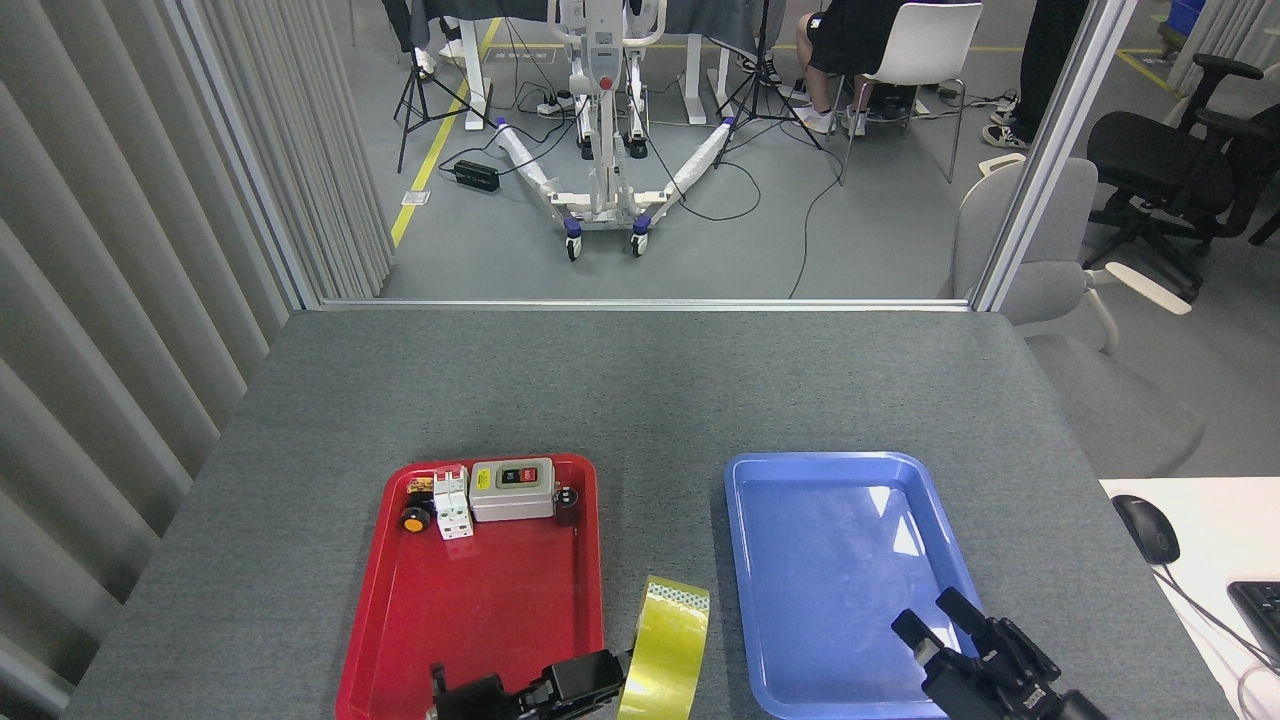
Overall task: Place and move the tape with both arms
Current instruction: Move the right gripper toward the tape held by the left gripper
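The yellow tape roll stands on edge, held up in the gap between the red tray and the blue tray near the table's front edge. My left gripper comes in low from the bottom, its black fingers shut on the roll's left rim. At the bottom right, over the blue tray's near corner, my right gripper is turned toward the tape with its fingers pointing up and left. Its fingers stand wide apart and it holds nothing.
The red tray's far end holds a grey switch box, a white breaker and an orange-capped button. A mouse and keyboard lie on a white desk at the right. People sit beyond the table.
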You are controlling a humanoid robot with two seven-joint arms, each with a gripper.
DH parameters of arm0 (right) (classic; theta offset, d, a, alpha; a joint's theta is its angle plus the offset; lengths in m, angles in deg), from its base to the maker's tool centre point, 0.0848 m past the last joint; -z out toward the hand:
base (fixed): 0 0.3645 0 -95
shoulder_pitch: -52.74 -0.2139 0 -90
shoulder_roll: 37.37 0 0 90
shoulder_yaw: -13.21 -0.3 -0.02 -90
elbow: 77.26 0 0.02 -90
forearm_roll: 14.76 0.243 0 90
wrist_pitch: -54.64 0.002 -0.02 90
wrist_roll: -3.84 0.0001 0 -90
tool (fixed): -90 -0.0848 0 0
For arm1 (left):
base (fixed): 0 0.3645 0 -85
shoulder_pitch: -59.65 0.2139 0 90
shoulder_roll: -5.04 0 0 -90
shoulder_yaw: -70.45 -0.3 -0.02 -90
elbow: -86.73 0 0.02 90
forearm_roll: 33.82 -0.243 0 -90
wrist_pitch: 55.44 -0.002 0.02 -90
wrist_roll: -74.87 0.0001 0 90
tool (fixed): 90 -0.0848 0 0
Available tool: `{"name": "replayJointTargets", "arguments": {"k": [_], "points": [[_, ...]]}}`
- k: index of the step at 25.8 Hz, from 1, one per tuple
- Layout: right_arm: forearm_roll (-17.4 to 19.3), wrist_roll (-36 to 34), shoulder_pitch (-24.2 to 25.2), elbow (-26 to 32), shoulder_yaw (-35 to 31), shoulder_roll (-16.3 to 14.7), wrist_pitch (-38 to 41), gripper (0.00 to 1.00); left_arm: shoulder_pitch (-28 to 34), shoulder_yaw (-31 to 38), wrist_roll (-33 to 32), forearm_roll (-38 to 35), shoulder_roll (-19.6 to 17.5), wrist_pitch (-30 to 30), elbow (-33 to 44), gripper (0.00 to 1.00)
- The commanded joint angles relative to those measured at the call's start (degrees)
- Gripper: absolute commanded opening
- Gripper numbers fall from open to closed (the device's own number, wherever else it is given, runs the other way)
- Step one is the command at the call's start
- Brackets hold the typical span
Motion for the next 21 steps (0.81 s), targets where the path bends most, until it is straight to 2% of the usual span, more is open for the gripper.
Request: {"name": "replayJointTargets", "arguments": {"k": [1,5,7,11,16,19,21], "points": [[1.38,-3.88,0.06,1.60,10.08,-9.89,0.49,0.99,0.94,0.55,-0.36,6.23,-0.30,-2.83,1.18,0.00],[1.30,-8.45,-3.81,3.98,16.06,-15.78,0.49,0.99,1.29,0.55,-0.45,8.87,-0.91,-6.87,2.23,0.00],[1.03,-8.45,-6.36,3.98,19.49,-16.84,0.49,0.99,1.29,0.55,-0.36,8.96,-0.91,-7.14,2.14,0.00],[-0.81,-8.36,-10.23,3.98,24.41,-16.75,0.49,0.99,1.11,0.64,-0.36,9.05,-0.91,-7.05,1.88,0.00],[-0.99,-8.36,-14.97,3.54,31.88,-16.05,0.49,0.95,1.11,0.73,-0.01,8.96,-0.91,-6.96,1.35,0.00],[-1.17,-8.27,-17.44,3.01,34.34,-14.64,0.49,0.91,1.11,0.73,0.17,8.87,-1.00,-6.88,1.26,0.00],[-3.10,-8.27,-18.14,2.31,34.96,-13.23,-0.13,0.88,1.11,0.81,0.17,8.96,-1.18,-6.88,1.26,0.00]]}}
